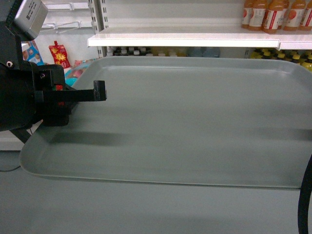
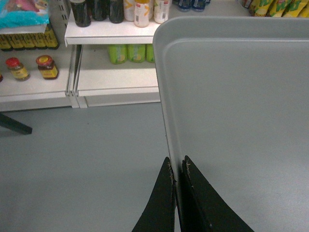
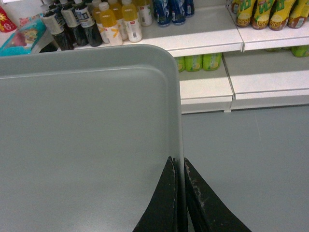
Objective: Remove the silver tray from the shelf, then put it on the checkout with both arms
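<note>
1. The silver tray (image 1: pixel 185 122) fills most of the head view: a large, dull grey metal rectangle with rounded corners, a low sloping rim and a plain smooth face. It hangs in the air over the grey floor (image 1: pixel 97 209), in front of the shelf (image 1: pixel 185 39).
2. The left gripper (image 2: pixel 177 166), at the bottom centre of the left wrist view, has its two black tapered jaws pinched tight on the tray's left rim.
3. The right gripper (image 3: pixel 177 166), at the bottom centre of the right wrist view, clamps the tray's right rim between narrow black jaws.
4. The shelf is a flat white board across the top of the head view; orange drink bottles (image 1: pixel 275 14) stand on it at the upper right.
5. In the left wrist view, two red-lidded jars (image 2: pixel 29 67) sit at the upper left.
</note>
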Available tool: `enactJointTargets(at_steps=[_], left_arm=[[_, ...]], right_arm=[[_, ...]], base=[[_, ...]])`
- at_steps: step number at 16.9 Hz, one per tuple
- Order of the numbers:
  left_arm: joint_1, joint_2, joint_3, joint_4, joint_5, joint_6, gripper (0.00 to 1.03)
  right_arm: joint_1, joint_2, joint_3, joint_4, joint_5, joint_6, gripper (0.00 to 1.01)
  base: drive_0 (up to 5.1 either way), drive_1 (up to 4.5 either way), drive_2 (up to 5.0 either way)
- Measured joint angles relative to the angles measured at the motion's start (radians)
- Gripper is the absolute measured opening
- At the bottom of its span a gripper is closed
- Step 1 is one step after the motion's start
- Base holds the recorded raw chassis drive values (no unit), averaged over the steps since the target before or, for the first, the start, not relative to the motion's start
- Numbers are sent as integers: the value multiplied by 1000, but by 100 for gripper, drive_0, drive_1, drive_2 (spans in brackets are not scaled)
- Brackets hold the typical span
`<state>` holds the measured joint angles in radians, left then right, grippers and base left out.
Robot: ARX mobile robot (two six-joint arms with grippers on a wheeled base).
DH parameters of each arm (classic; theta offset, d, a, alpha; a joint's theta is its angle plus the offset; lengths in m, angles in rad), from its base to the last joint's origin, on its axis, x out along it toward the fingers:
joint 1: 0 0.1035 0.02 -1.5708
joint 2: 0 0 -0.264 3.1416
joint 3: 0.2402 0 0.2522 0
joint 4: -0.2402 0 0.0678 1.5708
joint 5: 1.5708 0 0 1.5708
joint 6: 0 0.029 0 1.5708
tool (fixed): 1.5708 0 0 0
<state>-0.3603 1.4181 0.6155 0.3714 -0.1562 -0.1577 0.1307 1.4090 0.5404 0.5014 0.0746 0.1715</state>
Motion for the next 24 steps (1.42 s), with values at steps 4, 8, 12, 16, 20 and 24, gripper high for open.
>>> enactJointTargets(at_steps=[4,8,12,16,20,24], left_arm=[[0,0,0,2,-3,0,3],[0,0,0,-5,0,0,3],[0,0,1,2,0,0,3],[0,0,0,-6,0,0,3],[0,0,0,2,0,0,3],[-1,-2,0,-2,-1,0,3]], right_arm=[[0,2,0,1,1,0,3],[0,2,0,-6,0,0,3],[-1,1,1,0,0,0,3],[0,1,1,-8,0,0,3],[0,1,1,-1,0,0,3],[0,2,1,-2,0,0,3]], base=[[4,-399,407],[2,-401,405],[-1,-404,402],[-1,-404,402],[-1,-404,402],[1,-403,406]])
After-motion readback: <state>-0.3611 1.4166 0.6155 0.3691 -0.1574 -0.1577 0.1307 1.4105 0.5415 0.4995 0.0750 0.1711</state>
